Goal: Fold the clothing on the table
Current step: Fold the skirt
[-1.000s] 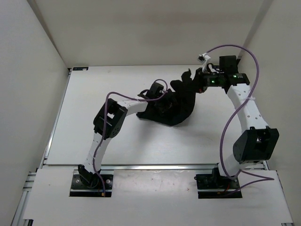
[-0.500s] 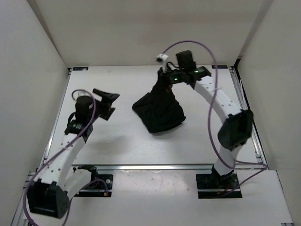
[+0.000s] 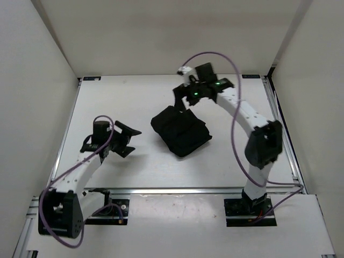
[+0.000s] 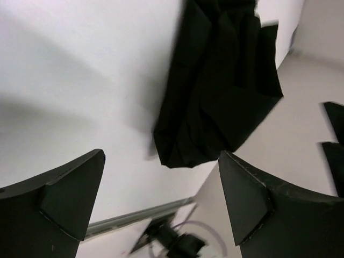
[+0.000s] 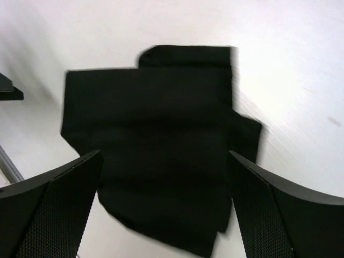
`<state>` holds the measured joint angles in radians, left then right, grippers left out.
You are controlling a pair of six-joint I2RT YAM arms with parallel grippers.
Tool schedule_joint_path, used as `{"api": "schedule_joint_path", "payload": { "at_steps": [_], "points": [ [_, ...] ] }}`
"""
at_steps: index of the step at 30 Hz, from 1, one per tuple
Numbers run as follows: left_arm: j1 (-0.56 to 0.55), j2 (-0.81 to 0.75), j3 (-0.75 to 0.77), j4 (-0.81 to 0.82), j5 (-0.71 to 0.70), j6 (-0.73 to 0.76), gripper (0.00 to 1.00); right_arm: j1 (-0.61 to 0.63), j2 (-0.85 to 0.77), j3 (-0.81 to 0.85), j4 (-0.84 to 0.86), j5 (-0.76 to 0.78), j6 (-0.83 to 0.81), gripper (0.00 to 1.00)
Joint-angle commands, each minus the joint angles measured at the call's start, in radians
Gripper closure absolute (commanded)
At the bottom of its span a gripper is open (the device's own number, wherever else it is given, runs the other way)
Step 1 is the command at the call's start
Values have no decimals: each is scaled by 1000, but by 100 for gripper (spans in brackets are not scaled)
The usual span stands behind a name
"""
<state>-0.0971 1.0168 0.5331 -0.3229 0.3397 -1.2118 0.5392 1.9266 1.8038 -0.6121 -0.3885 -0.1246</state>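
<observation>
Okay, clothing (image 3: 180, 130) lies in a rough folded heap near the middle of the bench (image 3: 134, 97), resting on it with nothing gripping it. My right tool (image 3: 181, 101) hangs just over its far edge, jaws spread wide, empty. My left tool (image 3: 127, 141) sits well apart to the left, also wide open, empty, pointing toward the clothing.

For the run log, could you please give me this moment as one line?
clothing: folded bundle on table | left hand: open, apart from clothing | right hand: open over clothing, holding nothing
</observation>
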Motion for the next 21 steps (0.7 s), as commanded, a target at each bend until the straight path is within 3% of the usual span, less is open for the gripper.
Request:
{"api": "schedule_joint_path", "payload": {
  "at_steps": [1,4,6,7,8,10,12,16,19,21],
  "points": [
    [-96,170,172,149,113,182,1,-102,-198,-82,-10,24,-6,1],
    [-237,378,399,121,221,337,1,-178,-268,-127,-137,-177,-91,4],
    [-286,478,472,151,260,354,1,-226,-285,-139,-205,-295,-142,23],
    [-285,492,475,256,312,309,2,-263,-300,-146,-243,-381,-164,42],
    [-285,520,449,404,346,273,1,-290,-310,-179,-238,-412,-176,51],
    [-279,578,435,613,492,131,1,-338,-334,-242,-218,-525,-133,81],
    [-283,696,532,654,585,103,1,-393,-339,-329,-201,-628,-74,97],
    [-268,816,709,363,636,244,2,-455,-337,-474,-98,-808,51,100],
    [-244,783,710,445,596,148,1,-453,-327,-503,-51,-883,104,100],
    [-205,717,700,395,541,152,2,-433,-299,-491,-28,-923,118,100]
  ]
}}
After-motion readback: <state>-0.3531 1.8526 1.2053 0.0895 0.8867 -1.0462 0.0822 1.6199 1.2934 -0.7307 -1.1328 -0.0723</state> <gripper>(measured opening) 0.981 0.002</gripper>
